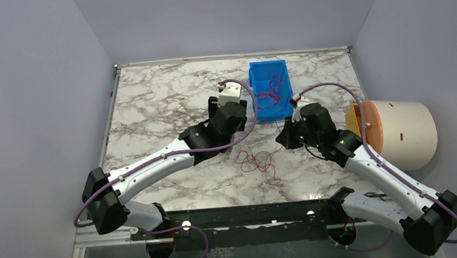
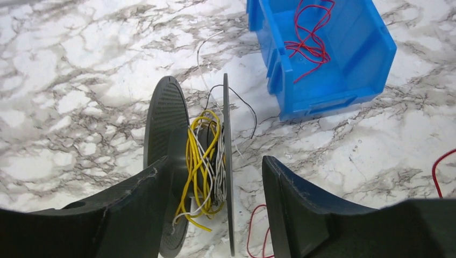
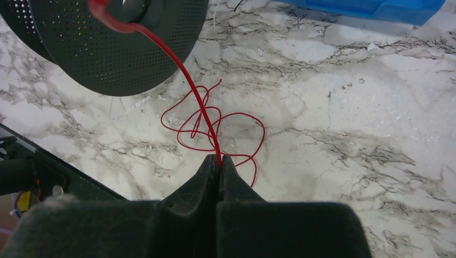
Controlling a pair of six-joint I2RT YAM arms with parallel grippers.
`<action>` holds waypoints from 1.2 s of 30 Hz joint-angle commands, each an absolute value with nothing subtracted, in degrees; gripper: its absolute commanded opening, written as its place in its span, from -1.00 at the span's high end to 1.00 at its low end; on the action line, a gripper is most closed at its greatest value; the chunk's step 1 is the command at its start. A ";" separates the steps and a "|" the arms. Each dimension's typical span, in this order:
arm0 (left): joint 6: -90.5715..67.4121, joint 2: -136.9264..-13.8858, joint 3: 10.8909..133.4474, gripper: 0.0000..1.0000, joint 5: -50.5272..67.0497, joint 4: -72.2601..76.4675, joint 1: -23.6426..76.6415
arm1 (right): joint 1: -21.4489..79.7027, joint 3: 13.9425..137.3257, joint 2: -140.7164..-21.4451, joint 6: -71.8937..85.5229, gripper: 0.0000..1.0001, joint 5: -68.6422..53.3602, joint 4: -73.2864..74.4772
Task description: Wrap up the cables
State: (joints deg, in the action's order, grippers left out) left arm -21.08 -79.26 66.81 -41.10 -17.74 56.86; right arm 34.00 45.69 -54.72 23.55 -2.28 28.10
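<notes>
With right fingers [image 3: 232, 180] pressed together, pinches a red cable [image 3: 188, 80] sticking up in the air, likely to feed it onto the spool; leaves slack loops [image 3: 215, 129] on the desk [image 3: 349, 134] near its front edge. Farther in, holds left fingers [image 2: 293, 199] apart astride the spool, perhaps to steady it. Beyond, more cables [image 2: 309, 37] in the blue bin [image 2: 349, 64] by the far edge.

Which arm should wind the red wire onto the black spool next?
Right, likely: the right claw is shut on the thin red wire leading to the loose loops on the desk; left claw stands open astride the black perforated spool, gripping nothing.
</notes>
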 commanded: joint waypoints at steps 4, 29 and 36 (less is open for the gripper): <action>-13.07 -74.62 70.17 -0.31 -34.45 -22.40 52.16 | 33.75 47.36 -55.72 23.26 0.98 -4.26 26.89; -13.26 -80.19 68.00 -0.04 -9.41 -27.57 36.08 | 33.99 44.93 -59.33 21.08 0.98 -18.19 21.32; -13.41 -80.31 68.07 0.38 -13.47 -29.90 36.03 | 33.99 44.51 -59.47 21.14 0.98 -18.28 20.86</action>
State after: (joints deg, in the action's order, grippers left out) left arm -13.04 -80.07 67.64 -9.98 -27.94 36.36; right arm 34.02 45.19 -59.68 21.37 -16.82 22.94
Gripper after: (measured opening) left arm 0.376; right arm 0.020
